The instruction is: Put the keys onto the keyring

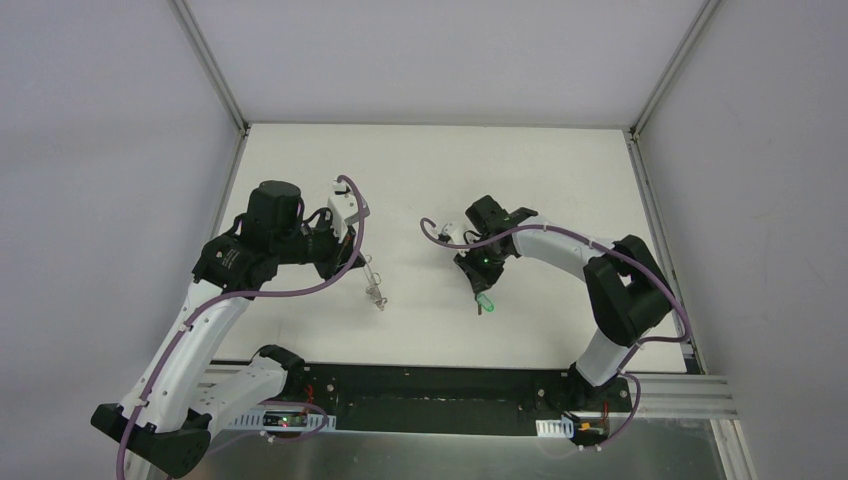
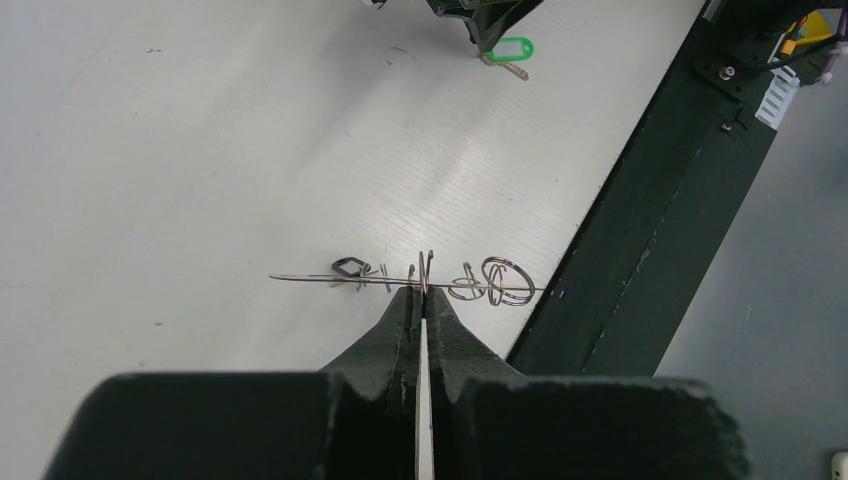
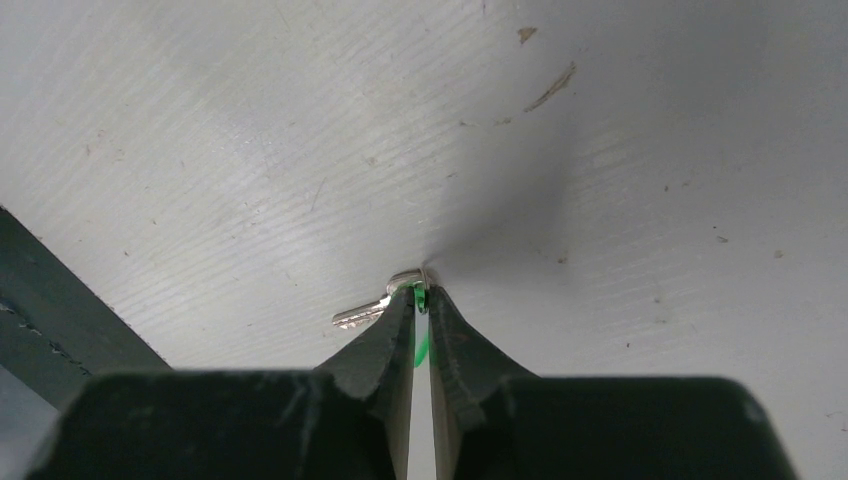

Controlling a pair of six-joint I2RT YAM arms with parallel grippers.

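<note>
Left gripper point(image 2: 422, 292): jaws pinched tight on the keyring point(image 2: 495, 282), a thin wire loop seen edge-on over the table point(image 2: 200, 150), with a black tag point(image 2: 347, 266) and small rings strung along it.
Right gripper point(image 3: 422, 296): clamped on the green tag of the key point(image 3: 362, 315), silver blade sticking out sideways, well apart from the keyring.
</note>
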